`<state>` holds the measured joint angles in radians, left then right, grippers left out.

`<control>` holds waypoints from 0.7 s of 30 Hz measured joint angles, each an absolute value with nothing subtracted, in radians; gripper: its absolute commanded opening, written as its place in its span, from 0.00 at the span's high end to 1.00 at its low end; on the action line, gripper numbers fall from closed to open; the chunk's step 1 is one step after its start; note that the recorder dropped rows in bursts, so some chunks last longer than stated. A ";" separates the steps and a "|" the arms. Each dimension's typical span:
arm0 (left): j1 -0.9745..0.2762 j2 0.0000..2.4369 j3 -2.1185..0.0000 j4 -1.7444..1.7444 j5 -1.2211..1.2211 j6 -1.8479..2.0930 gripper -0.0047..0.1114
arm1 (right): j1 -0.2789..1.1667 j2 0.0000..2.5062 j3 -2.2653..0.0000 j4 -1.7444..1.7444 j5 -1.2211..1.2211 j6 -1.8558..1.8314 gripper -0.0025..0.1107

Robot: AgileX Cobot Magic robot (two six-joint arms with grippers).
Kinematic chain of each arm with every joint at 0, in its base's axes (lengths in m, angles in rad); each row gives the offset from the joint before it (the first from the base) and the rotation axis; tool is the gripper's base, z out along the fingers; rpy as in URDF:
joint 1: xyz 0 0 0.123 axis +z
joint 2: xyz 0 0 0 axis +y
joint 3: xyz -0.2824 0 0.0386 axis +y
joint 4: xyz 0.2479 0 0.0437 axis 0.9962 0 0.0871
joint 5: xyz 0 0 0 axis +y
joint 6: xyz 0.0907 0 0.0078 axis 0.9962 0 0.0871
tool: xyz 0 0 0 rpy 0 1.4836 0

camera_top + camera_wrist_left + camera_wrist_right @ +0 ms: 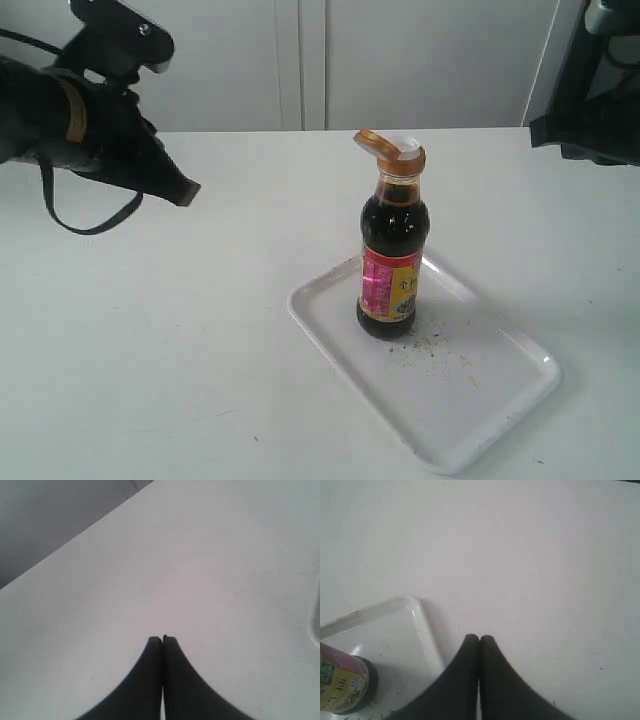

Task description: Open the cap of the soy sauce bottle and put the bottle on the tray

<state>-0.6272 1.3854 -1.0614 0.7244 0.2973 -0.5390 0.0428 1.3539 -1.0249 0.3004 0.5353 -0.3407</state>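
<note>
While both my arms hang above the counter (150, 350), neither holds anything. Left claw (162, 639) has its two dark fingers pressed together, tips touching, bare white counter under it, nothing between it and the surface. One edge of the left wrist view catches a sliver of the tray (315, 625) rim. Right claw (479, 637) is likewise pressed together, tips meeting, over bare counter just beside a rounded corner of the tray (422, 625). The soy sauce bottle (342, 685) base with its pink, red and yellow label shows inside that rim, apart from the claw.

Exterior view, near to far: front corner of the tray (450, 440) sits nearest, white, low rim, set at an angle to the counter edge. Dark specks scatter around tray middle, just right of the bottle base. The soy sauce bottle (392, 255) stands upright on the tray's far-left half, dark liquid up to the neck. The cap (390, 148) is flipped open, orange-tan lid tilted back to the left, white inner part exposed. Left claw (180, 190) is raised, well apart from the bottle, a black cable (90, 215) looping under the arm. Right arm (595, 90) only partly in frame at the upper right, well apart too. Nothing blocks either claw's line to the bottle. White cabinet panels (400, 60) behind.
</note>
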 measured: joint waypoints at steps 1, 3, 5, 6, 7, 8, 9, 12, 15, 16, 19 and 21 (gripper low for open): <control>-0.616 1.385 -1.073 0.715 0.320 -0.532 0.96 | 0.051 1.354 -1.025 0.300 0.535 -0.345 0.98; -0.598 1.385 -1.090 0.685 0.365 -0.489 0.96 | 0.065 1.354 -1.025 0.298 0.531 -0.356 0.98; -0.577 1.385 -1.103 0.634 0.404 -0.423 0.96 | 0.079 1.354 -1.025 0.283 0.523 -0.367 0.98; -0.567 1.385 -1.110 0.599 0.422 -0.387 0.96 | 0.081 1.354 -1.025 0.269 0.521 -0.369 0.98; -0.553 1.385 -1.117 0.552 0.444 -0.336 0.96 | 0.083 1.354 -1.025 0.254 0.521 -0.371 0.98; -0.537 1.385 -1.124 0.497 0.466 -0.277 0.96 | 0.085 1.354 -1.025 0.240 0.521 -0.371 0.98; -0.519 1.385 -1.131 0.446 0.487 -0.227 0.96 | 0.087 1.354 -1.025 0.228 0.521 -0.374 0.98; -0.452 1.385 -1.167 0.271 0.576 -0.048 0.96 | 0.089 1.354 -1.025 0.195 0.543 -0.374 0.98; -0.381 1.385 -1.207 0.151 0.660 0.052 0.96 | 0.089 1.354 -1.031 0.139 0.598 -0.351 0.98; -0.358 1.385 -1.219 0.132 0.691 0.071 0.96 | 0.089 1.356 -1.038 0.112 0.625 -0.331 0.98; -0.299 1.385 -1.238 0.111 0.764 0.097 0.96 | 0.089 1.367 -1.065 0.039 0.711 -0.268 0.98; -0.272 1.383 -1.241 0.106 0.806 0.114 0.96 | 0.089 1.374 -1.076 0.017 0.761 -0.246 0.98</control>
